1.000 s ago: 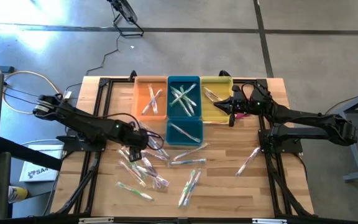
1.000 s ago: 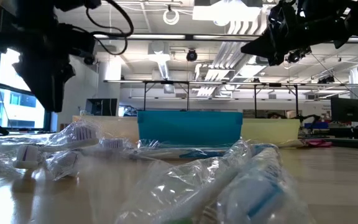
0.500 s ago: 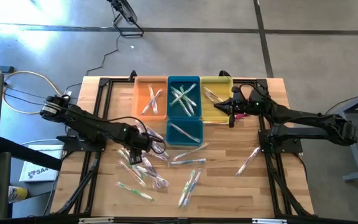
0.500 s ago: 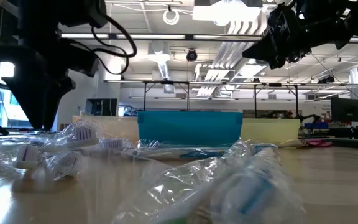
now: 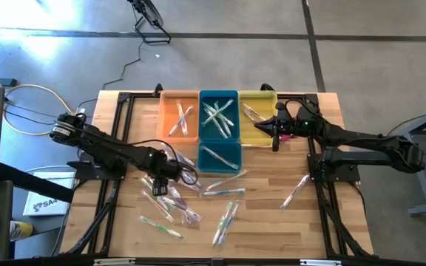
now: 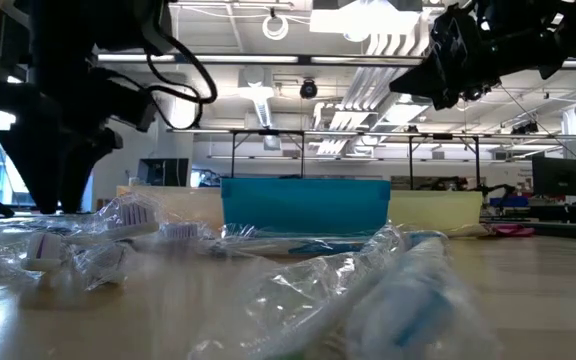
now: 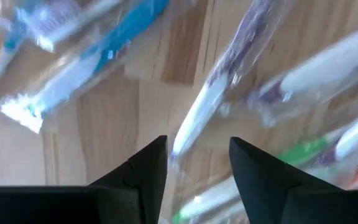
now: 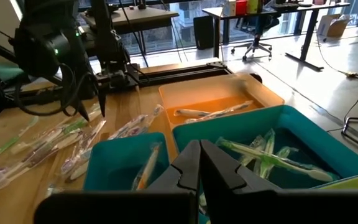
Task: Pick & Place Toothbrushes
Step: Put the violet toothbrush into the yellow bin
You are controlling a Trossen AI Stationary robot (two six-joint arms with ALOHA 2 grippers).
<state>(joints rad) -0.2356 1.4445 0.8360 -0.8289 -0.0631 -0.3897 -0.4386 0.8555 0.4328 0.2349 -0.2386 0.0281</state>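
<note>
Several wrapped toothbrushes [image 5: 176, 196] lie scattered on the wooden table, and one lies apart at the right [image 5: 296, 191]. My left gripper [image 5: 170, 177] points down, low over the left part of the pile, and is open. In the left wrist view its fingers [image 7: 155, 163] stand on either side of a white-handled toothbrush [image 7: 197, 112] in a clear wrapper; I cannot tell whether they touch it. My right gripper [image 5: 274, 137] hovers shut over the yellow bin [image 5: 256, 118], holding nothing. More toothbrushes lie in the bins.
Four bins stand at the far middle: orange [image 5: 178, 117], far teal [image 5: 218, 114], near teal [image 5: 219, 157] and yellow. Black frame rails run along both sides of the table [image 5: 272, 222]. Bare wood lies between the pile and the lone toothbrush at the right.
My left gripper has come down toward the pile of toothbrushes, shifting a little toward the table's near edge and rolling slightly, still open. The right arm has kept still.
</note>
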